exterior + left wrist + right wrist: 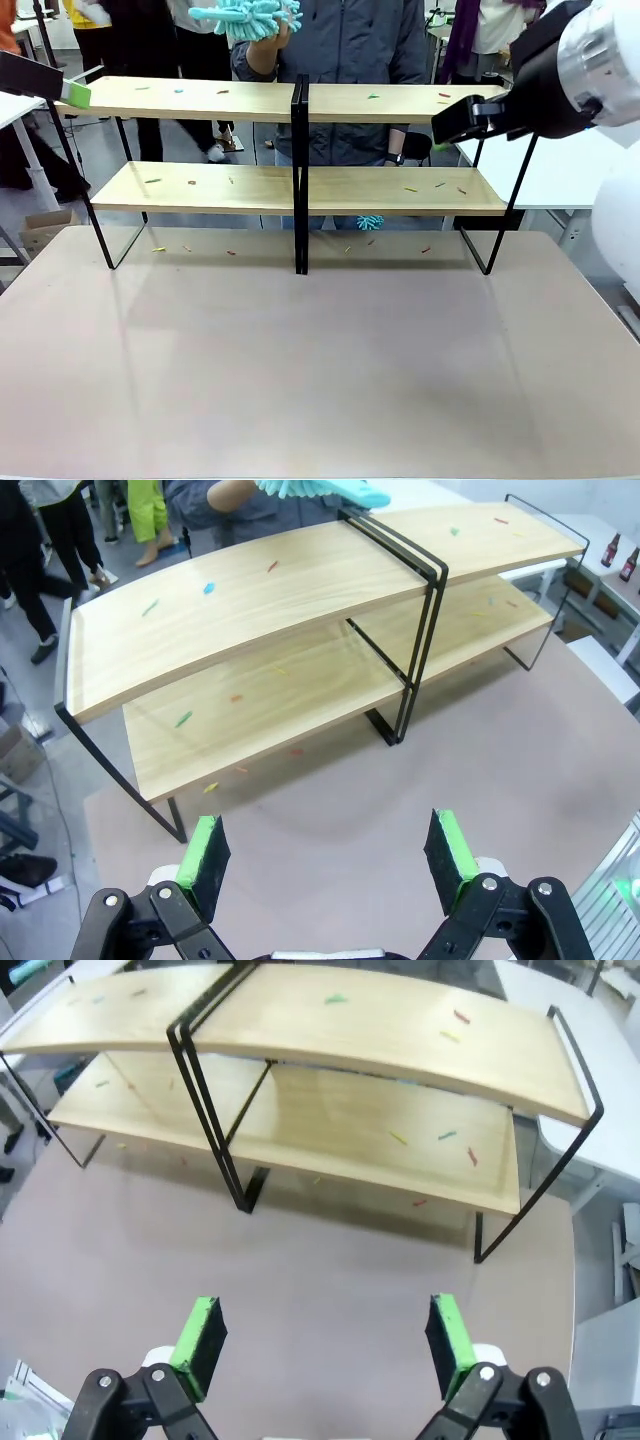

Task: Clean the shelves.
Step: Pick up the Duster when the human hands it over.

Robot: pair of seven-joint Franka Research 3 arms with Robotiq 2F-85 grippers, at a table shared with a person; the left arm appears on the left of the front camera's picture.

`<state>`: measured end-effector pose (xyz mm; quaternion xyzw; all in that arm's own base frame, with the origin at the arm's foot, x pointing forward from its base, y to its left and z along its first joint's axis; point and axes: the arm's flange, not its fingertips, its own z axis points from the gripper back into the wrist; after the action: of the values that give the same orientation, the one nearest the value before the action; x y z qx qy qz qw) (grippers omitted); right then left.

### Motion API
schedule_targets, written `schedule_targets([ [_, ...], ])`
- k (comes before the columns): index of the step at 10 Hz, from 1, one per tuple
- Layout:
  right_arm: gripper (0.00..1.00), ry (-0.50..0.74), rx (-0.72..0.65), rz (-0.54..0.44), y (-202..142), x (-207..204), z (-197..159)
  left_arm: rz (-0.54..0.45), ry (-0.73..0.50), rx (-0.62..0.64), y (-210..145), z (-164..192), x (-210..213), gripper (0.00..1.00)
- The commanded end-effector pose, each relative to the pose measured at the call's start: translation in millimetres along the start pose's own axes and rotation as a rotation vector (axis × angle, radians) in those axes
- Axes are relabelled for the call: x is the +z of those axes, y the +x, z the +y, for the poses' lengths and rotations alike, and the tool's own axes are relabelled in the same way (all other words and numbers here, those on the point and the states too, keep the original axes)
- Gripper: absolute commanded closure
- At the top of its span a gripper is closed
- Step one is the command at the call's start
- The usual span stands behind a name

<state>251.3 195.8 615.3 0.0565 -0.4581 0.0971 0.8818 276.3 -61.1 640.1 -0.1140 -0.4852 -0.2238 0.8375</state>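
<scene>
**Shelves littered; the cleaning looks barely begun**

The shelves (pixel 250 190) are standing along the far side of the table (pixel 320 380), toward 12 o'clock in the front view, with the black centre post splitting the boards. Small coloured scraps (pixel 373 96) are lying scattered over both tiers and on the tabletop under the rack. A person behind the rack is holding a turquoise duster (pixel 245 18) up at 12 o'clock, above the top board and not touching it. A second turquoise tuft (pixel 370 222) is peeking out below the lower board, just right of the post.

The left gripper (pixel 330 855) is hovering at 10 o'clock, near the top board's left end, with its jaws spread wide and carrying nothing. The right gripper (pixel 325 1340) is hanging at 2 o'clock by the right end, jaws likewise parted and empty.

Judging by the litter, no board is looking wiped: both tiers and the tabletop beneath are waiting to be swept.
</scene>
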Motion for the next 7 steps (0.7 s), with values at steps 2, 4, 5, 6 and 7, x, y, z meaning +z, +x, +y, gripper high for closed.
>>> schedule_targets([
  [2, 0.00, 0.017, 0.008, -0.092, -0.2, 1.1, 3.0, -0.007, -0.001, 0.007, 0.0, 2.0, 1.1, 0.00],
  [4, 0.00, 0.021, 0.010, -0.084, 0.2, -0.9, 4.1, -0.007, -0.001, 0.007, 0.0, 2.0, 1.1, 0.00],
  [5, 0.00, 0.015, 0.013, -0.074, -0.1, -4.5, 4.5, -0.007, -0.001, 0.007, 0.0, 2.0, 1.1, 0.00],
  [6, 0.00, 0.011, 0.009, -0.074, 0.3, -5.3, 4.5, -0.007, -0.001, 0.007, 0.0, 2.0, 1.1, 0.00],
  [7, 0.00, 0.012, 0.008, -0.079, 0.7, -4.3, 4.7, -0.007, -0.001, 0.007, 0.0, 2.0, 1.1, 0.00],
])
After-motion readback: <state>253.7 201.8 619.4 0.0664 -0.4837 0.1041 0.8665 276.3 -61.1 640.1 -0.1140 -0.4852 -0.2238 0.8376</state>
